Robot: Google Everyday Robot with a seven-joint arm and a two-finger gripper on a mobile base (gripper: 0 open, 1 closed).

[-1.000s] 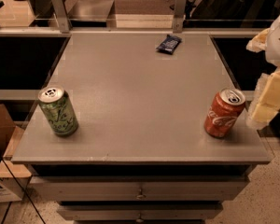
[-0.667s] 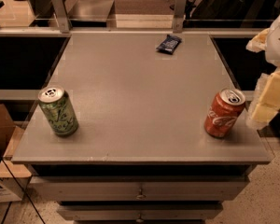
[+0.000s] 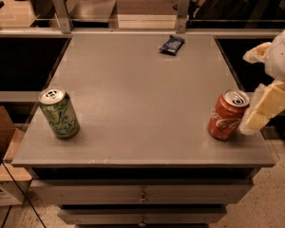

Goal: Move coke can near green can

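Only a slight move: the end effector (image 3: 263,110) stayed beside the coke can (image 3: 227,115), grip impossible to tell. The green can (image 3: 60,113) sat well apart, so the carry looked unstarted.

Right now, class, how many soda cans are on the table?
2: the green can at front left, the coke can at front right, beside the gripper at the right edge. None looks hidden.

claw (image 3: 257,114) at right edge, just beside coke can (image 3: 227,115); touching or a hair apart, cannot tell. arm above it cut off by the right edge. dark packet (image 3: 171,44) at far end of worktop (image 3: 142,94): label too small to read. green can (image 3: 60,112): print blurred. box (image 3: 4,141) lower left, cut by edge.
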